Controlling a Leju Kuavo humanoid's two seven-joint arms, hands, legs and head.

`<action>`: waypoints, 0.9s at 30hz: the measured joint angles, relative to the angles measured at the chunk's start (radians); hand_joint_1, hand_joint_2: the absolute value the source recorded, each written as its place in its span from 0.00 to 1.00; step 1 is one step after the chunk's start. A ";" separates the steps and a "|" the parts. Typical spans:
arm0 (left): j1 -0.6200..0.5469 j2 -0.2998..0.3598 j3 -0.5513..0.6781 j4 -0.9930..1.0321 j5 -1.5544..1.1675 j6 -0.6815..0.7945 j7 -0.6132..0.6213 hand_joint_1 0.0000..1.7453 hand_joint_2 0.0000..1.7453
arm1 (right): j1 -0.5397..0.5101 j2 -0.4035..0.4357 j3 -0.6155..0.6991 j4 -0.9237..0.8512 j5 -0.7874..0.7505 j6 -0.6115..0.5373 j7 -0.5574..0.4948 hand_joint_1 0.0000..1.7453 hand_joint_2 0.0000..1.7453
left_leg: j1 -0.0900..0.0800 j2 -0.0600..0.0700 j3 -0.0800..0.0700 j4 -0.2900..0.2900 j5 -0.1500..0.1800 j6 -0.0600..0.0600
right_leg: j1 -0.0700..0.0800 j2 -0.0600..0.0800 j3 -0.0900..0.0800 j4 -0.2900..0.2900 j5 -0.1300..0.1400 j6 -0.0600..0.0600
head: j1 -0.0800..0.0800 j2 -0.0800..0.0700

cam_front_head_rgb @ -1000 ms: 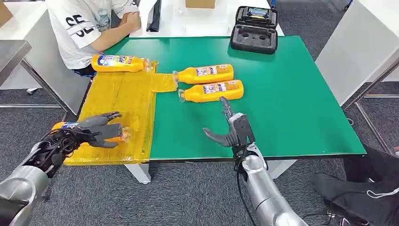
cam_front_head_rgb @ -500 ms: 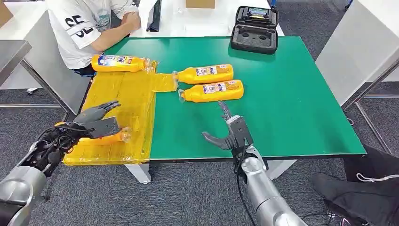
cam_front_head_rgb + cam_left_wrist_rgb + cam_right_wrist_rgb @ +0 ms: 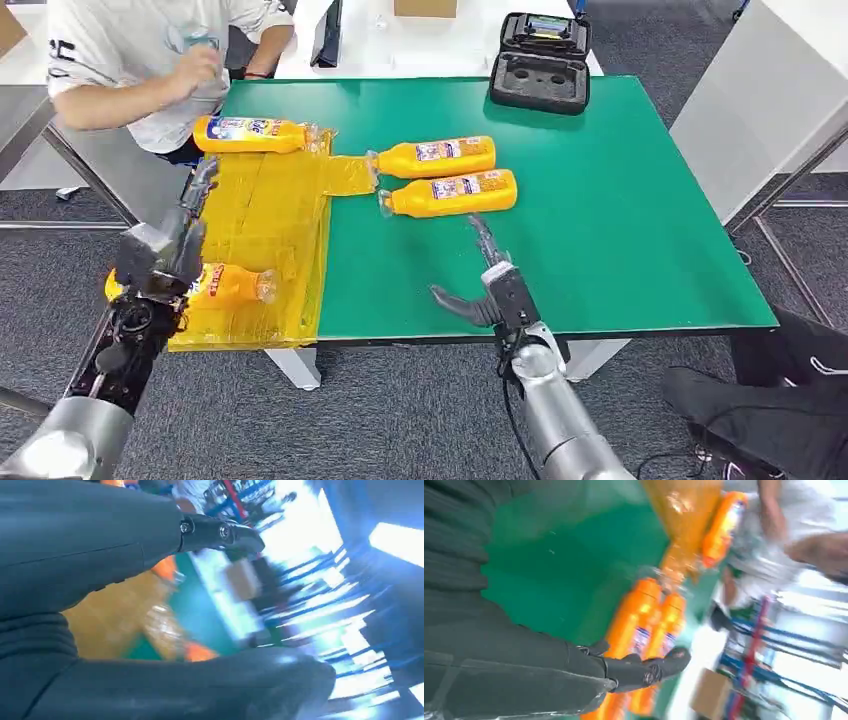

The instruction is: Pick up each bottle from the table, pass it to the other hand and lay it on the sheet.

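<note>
An orange bottle (image 3: 228, 286) lies on the near end of the yellow sheet (image 3: 268, 205), cap toward the table. My left hand (image 3: 165, 245) is open above it, fingers stretched away from me, not touching it. A second bottle (image 3: 250, 133) lies at the sheet's far end. Two more bottles (image 3: 435, 157) (image 3: 452, 193) lie side by side on the green table (image 3: 620, 200). My right hand (image 3: 490, 285) is open near the front edge, its fingers (image 3: 480, 235) pointing at the nearer one. In the right wrist view both bottles (image 3: 644, 625) lie beyond my fingers (image 3: 644, 670).
A person in a white shirt (image 3: 140, 50) sits at the far left corner, one arm raised near the sheet's far end. An open black case (image 3: 543, 65) stands at the table's far edge. The near right corner of the table holds nothing.
My left hand has lifted and swung leftward. My right hand drew back slightly. The person raised an arm.
</note>
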 measured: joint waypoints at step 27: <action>0.402 -0.305 0.027 -0.520 0.019 0.317 -0.004 0.00 1.00 | 0.311 0.059 0.131 -0.444 -0.089 -0.331 -0.055 0.00 1.00 | 0.000 0.000 -0.001 -0.001 0.000 0.000 | 0.000 0.000 0.000 -0.001 0.000 0.000 | 0.000 0.000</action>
